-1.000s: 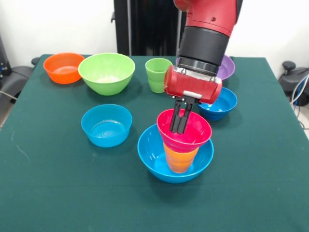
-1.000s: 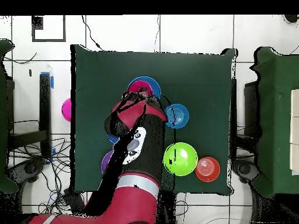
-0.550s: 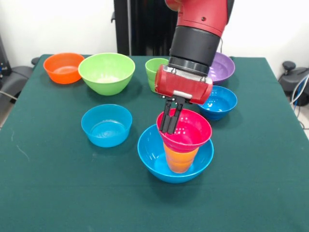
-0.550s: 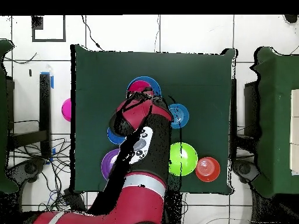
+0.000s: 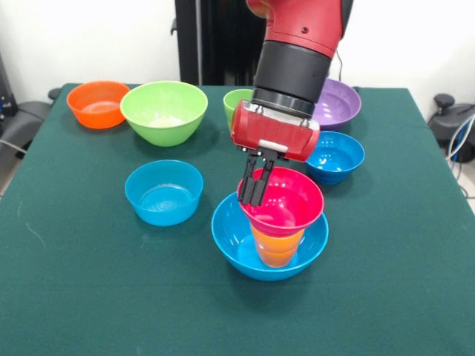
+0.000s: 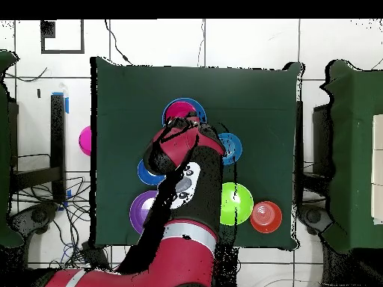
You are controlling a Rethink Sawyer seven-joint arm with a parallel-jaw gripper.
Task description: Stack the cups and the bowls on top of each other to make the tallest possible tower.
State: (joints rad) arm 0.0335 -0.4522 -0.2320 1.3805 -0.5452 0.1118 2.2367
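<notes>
A tower stands in the middle of the table: a large blue bowl [image 5: 236, 245] holds an orange-yellow cup [image 5: 277, 246], and a pink-red bowl [image 5: 291, 202] sits on the cup. My gripper [image 5: 254, 194] reaches down to the pink-red bowl's left rim, with its dark fingers close together, both inside the bowl against the rim. From overhead, the pink-red bowl [image 6: 179, 112] shows inside the blue bowl's rim [image 6: 197, 106], just beyond the arm. A light green cup [image 5: 234, 100] stands behind the arm, partly hidden.
Loose bowls stand around the tower: a small blue bowl [image 5: 164, 193] at the left, another small blue one [image 5: 338, 156] at the right, a purple bowl [image 5: 340, 104] behind it, and a lime green bowl [image 5: 164, 111] and an orange bowl [image 5: 98, 104] at the back left.
My gripper has slid left from the middle of the pink-red bowl to its left rim. The bowl has shifted slightly left on the cup.
</notes>
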